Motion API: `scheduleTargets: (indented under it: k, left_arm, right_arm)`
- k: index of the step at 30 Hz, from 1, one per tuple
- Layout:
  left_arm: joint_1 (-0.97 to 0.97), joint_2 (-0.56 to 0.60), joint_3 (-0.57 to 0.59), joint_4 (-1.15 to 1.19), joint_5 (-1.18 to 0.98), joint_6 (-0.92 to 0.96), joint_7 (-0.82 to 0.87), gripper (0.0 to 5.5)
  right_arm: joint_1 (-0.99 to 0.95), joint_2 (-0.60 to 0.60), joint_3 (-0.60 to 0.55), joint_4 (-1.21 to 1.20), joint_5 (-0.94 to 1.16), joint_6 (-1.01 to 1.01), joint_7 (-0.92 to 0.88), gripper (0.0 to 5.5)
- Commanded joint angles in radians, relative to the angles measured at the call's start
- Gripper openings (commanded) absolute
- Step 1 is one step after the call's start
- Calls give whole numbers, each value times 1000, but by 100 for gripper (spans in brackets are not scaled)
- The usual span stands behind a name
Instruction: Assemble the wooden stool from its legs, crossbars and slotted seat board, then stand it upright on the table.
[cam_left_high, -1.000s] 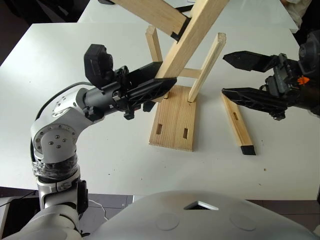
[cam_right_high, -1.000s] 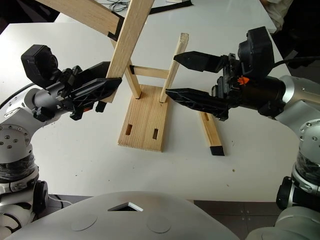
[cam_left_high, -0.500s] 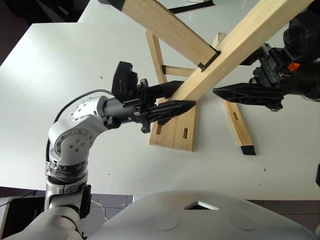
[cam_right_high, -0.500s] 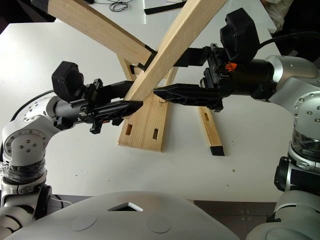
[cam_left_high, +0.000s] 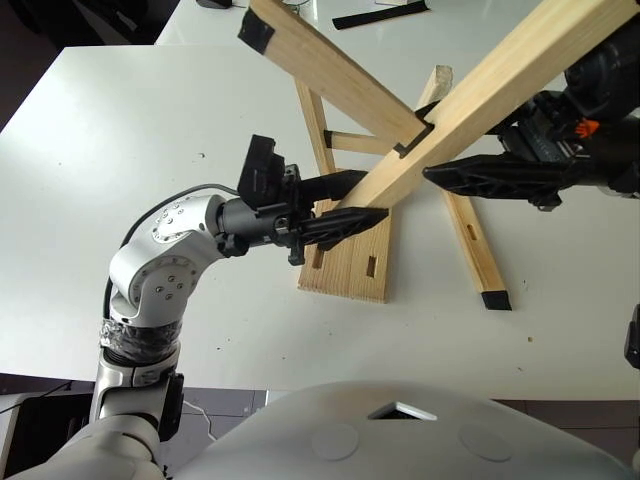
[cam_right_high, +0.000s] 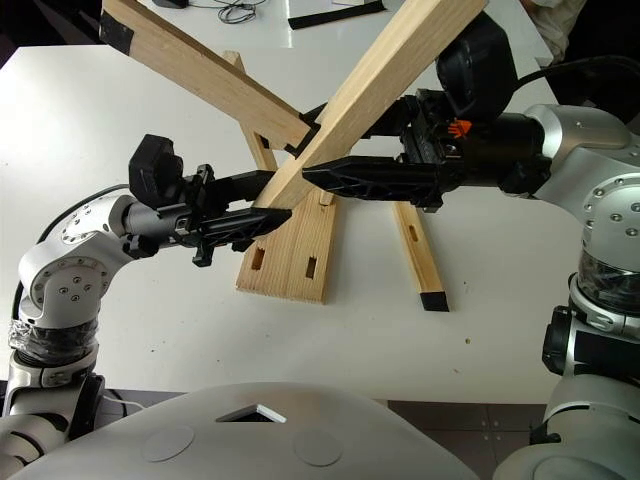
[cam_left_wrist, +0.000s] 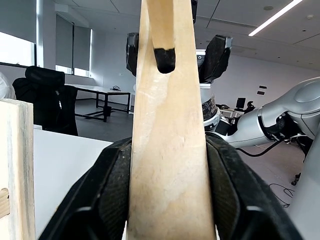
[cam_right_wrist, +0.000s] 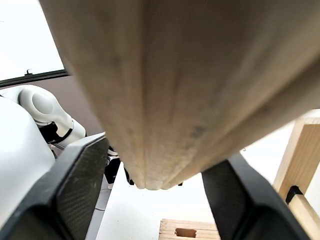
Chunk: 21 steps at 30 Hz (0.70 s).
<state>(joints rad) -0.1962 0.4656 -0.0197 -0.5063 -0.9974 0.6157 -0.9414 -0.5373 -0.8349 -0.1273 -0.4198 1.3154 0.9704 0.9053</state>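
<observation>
Left hand (cam_left_high: 372, 196) has swung in from the side and now sits over the seat board (cam_left_high: 345, 278). Its leg frame (cam_left_high: 500, 80) has come lower and turned only slightly. Right hand (cam_right_high: 335, 140) has come across and now sits around the frame's long leg. Barely any shift in the last half second.

Left hand: fingers (cam_left_wrist: 115, 200) clamped on both faces of the long leg's lower end, firm hold. Right hand: around the same leg further up, just past the black joint (cam_left_high: 412, 135). Can't tell if it's squeezing or only straddling.

Key relation: the long leg's axis runs from the left hand up and away through the right hand and beyond, well off vertical. The second leg (cam_left_high: 330, 75) branches off at the joint and goes back over the left hand, with a black cap (cam_left_high: 256, 28) at its far end. Two empty slots (cam_left_high: 318, 257) sit in the seat board below the left hand, slightly to the robot's side of the leg tip. Left hand is nearer them; right hand is higher and further off.

Beyond the left hand, the first leg pair (cam_left_high: 315, 130) already stands in the board's far slots, close to the held leg. A loose leg (cam_left_high: 470, 240) lies flat on the counter (cam_left_high: 150, 130) under the right hand.

Judgement: the frame probably needs righting over the empty slots before it goes down. The risk is clipping the seated pair.
</observation>
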Motion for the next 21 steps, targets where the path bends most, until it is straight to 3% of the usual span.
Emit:
scheduleTargets:
  k: [1, 5, 11, 15, 16, 21]
  left_arm:
    - [-16, -2, -2, 5, 27, -21, 2, 200]
    - [-11, -1, -8, 10, 49, -33, -5, 200]
    - [-4, 6, -20, 31, 98, -55, -14, 200]
    - [-21, 24, -77, 101, 271, -85, 55, 200]
    - [-21, 38, -93, 116, 307, -91, 54, 238]
    - [32, 93, -95, 164, 415, -137, 42, 323]
  right_arm:
    - [2, -14, 16, -34, -46, -11, 43, 252]
    - [3, -11, 23, -39, -88, -22, 65, 204]
    - [6, -10, 24, -41, -126, -34, 85, 203]
    - [17, -13, 20, -51, -172, -55, 79, 203]
    - [13, -11, 8, -44, -173, -54, 69, 203]
    - [7, -21, -66, -29, -187, -65, 44, 201]
